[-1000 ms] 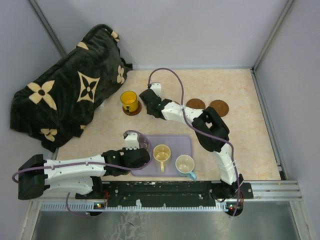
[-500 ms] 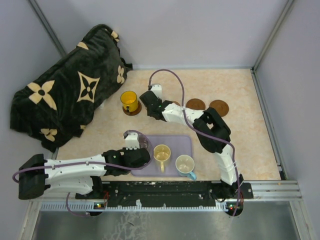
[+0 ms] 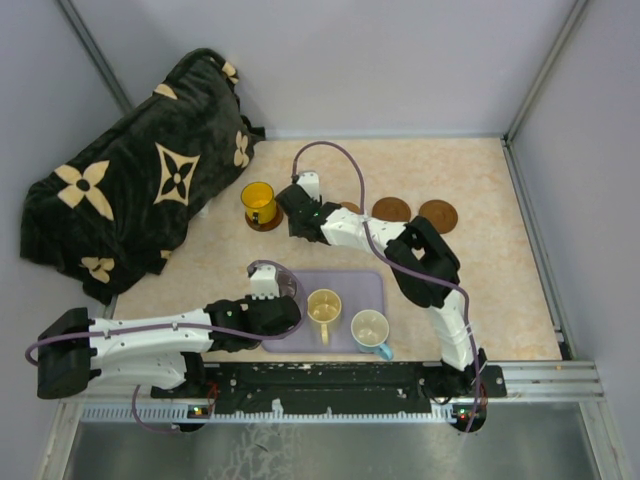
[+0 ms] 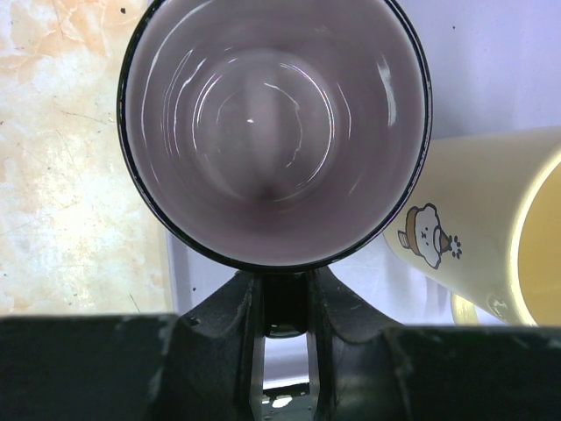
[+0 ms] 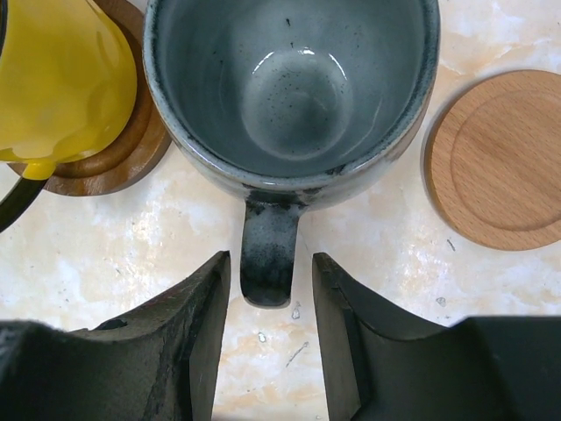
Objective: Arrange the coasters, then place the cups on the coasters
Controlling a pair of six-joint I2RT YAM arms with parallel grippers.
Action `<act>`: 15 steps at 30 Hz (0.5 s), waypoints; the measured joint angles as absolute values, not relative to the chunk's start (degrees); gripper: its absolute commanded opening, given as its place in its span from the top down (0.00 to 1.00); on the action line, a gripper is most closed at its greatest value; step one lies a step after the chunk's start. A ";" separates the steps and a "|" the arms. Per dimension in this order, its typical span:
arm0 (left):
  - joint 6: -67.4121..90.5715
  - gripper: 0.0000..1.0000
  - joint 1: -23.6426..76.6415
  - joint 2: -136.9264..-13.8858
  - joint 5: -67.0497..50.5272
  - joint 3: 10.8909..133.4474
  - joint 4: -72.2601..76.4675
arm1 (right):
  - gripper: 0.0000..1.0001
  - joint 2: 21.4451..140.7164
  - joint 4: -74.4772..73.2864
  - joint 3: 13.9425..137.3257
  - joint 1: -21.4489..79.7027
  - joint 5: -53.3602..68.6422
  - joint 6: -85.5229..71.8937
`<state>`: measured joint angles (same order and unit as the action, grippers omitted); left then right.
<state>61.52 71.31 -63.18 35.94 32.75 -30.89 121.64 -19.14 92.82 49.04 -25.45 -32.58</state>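
In the right wrist view the dark grey-green cup (image 5: 294, 88) stands upright on the table. Its handle (image 5: 267, 254) lies between the fingers of my right gripper (image 5: 270, 267), which is open with a gap on each side. What lies under this cup is hidden. To its left the yellow cup (image 5: 61, 79) (image 3: 258, 202) sits on a coaster (image 5: 114, 167). A bare coaster (image 5: 500, 158) lies to its right. My left gripper (image 4: 285, 294) (image 3: 272, 305) is shut on the handle of the mauve-grey cup (image 4: 272, 132) over the lavender tray (image 4: 491, 61).
The cream cup (image 3: 323, 307) and the white cup with a blue handle (image 3: 370, 328) stand on the lavender tray (image 3: 365, 285). Two more coasters (image 3: 391, 208) (image 3: 437, 215) lie at the back right. A dark flowered blanket (image 3: 140, 200) fills the back left corner.
My right gripper has opened off the grey-green cup's handle and the arm has shifted slightly left. The left arm and its mauve-grey cup have not moved.
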 measured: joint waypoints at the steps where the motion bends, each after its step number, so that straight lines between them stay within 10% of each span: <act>1: 61.56 0.91 71.37 -63.18 35.94 32.75 -30.89 | 0.57 121.64 -19.38 92.82 49.06 -25.45 -32.58; 10: 61.71 0.91 71.40 -63.18 35.97 32.75 -30.92 | 0.56 121.64 -20.36 92.82 49.47 -25.85 -32.62; 15: 61.71 0.90 71.40 -63.18 35.97 32.75 -30.96 | 0.33 121.62 -21.23 92.82 49.76 -26.22 -32.82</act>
<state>61.71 71.40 -63.18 35.97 32.75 -30.96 121.62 -21.23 92.82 49.76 -26.22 -32.82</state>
